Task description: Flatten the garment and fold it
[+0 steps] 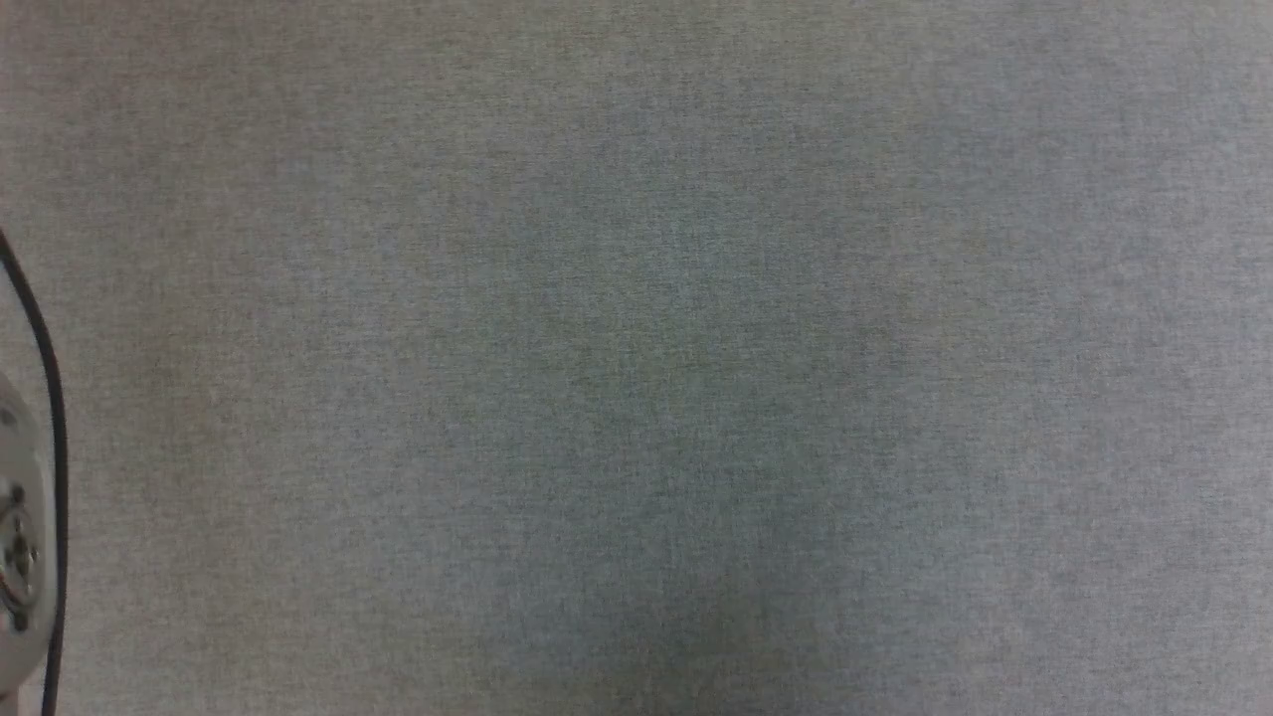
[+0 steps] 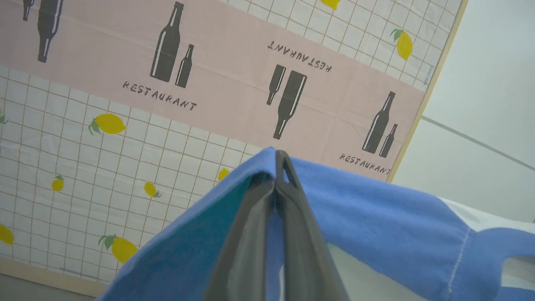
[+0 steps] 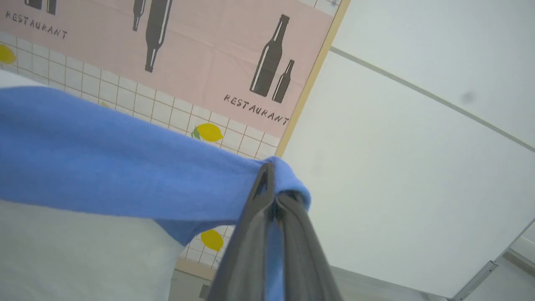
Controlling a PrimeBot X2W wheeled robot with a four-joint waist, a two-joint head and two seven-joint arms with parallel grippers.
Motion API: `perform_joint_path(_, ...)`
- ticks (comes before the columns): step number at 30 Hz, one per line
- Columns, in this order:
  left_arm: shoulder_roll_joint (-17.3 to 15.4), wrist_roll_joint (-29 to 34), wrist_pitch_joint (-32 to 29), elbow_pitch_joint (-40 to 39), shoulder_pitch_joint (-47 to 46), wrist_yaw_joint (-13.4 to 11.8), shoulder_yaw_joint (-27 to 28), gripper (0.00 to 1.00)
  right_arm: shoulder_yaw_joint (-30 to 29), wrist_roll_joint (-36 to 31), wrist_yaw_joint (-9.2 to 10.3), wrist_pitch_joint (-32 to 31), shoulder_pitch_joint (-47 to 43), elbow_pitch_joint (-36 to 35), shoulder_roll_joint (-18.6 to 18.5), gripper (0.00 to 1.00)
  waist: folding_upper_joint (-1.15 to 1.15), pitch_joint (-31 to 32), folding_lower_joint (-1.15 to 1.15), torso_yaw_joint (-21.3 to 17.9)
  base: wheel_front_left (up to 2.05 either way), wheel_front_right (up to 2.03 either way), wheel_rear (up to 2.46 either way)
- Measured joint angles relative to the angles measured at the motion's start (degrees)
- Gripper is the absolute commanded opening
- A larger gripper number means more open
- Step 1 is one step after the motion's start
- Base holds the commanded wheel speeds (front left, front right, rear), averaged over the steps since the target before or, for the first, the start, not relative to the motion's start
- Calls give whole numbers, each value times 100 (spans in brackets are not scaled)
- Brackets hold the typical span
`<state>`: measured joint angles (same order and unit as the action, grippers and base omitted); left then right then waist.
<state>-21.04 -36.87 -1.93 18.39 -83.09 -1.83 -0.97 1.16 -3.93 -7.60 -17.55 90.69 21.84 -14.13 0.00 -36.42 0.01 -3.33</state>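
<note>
In the left wrist view my left gripper (image 2: 277, 161) is shut on a fold of the garment (image 2: 368, 217), whose blue cloth drapes down both sides of the dark fingers, with white cloth lower right. My right gripper (image 3: 267, 175) in the right wrist view is shut on another blue part of the garment (image 3: 104, 167), which stretches away to the left, its white lower part hanging beneath. Both grips hold the cloth up off the table. In the head view, a pale arm part (image 1: 20, 537) with a black cable sits at the left edge.
Behind the garment stands an upright panel, covered with a cloth of white grid, lemons and a pink band with bottles. Its wooden edge (image 3: 309, 88) runs beside a pale wall (image 3: 418, 167). A grey woven surface (image 1: 636, 358) spans the head view.
</note>
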Motion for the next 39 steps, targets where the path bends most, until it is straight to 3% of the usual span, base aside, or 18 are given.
perform_joint_path(4, -62, 10, 15, 345, 631, 159, -126, 0, 157, 221, -1, 154, -492, 421, -7, 0, 0, 92, 0, 43, 0, 0, 0)
perform_joint_path(10, -254, 348, -26, 662, 2122, 495, -628, 0, 487, 836, 0, 189, -2024, 604, -112, 0, 0, 429, 0, 89, 0, 0, 0)
perform_joint_path(18, -194, 213, -400, 332, 4591, 573, -1020, 0, 464, 1715, -1, 102, -4624, -136, -396, 0, 0, 1132, -2, 167, 0, 0, 0)
perform_joint_path(24, -27, -180, -722, -455, 6176, 334, -1032, 0, -186, 1915, -2, -328, -6486, -1328, -278, 0, 0, 1680, -2, 237, 0, 0, 0)
perform_joint_path(32, 68, -465, -910, -1675, 7689, -211, -886, 0, -1131, 1786, -2, -1171, -8381, -3040, 419, 0, 0, 2267, -2, 346, 0, 0, 0)
perform_joint_path(39, 91, -491, -1132, -2431, 8765, -606, -920, 0, -1568, 1460, -2, -1805, -9496, -3787, 892, 0, 0, 2562, -2, 415, 0, 0, 0)
